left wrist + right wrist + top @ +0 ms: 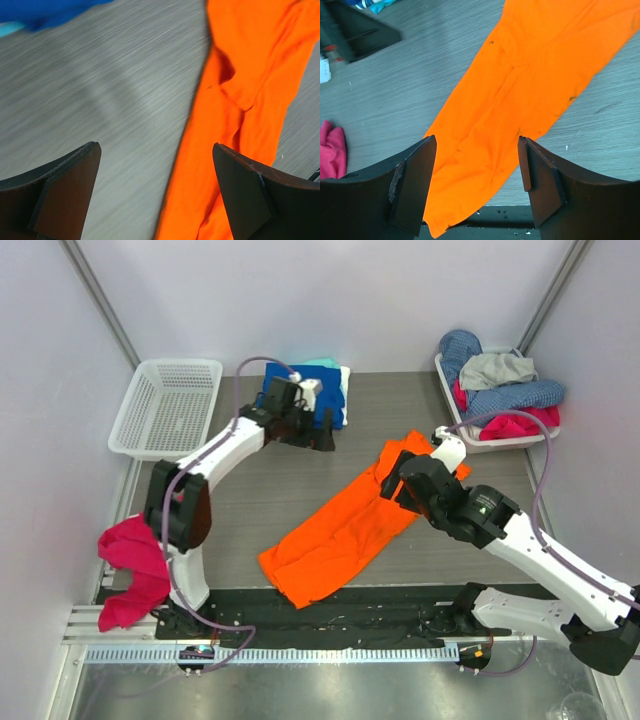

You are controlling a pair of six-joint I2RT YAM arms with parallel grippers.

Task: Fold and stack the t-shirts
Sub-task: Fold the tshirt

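A bright orange t-shirt lies stretched out diagonally across the middle of the table, rumpled, with a few dark specks. At the back a folded royal blue t-shirt rests on pale teal and white cloth. My left gripper hovers open just in front of the blue shirt; in its wrist view the gripper has bare table and the orange shirt's edge beneath it. My right gripper is open above the orange shirt's far end, holding nothing.
A white mesh basket stands at the back left. A white tray at the back right holds a heap of blue, grey and pink clothes. A pink cloth hangs by the left arm's base. A dark rail runs along the near edge.
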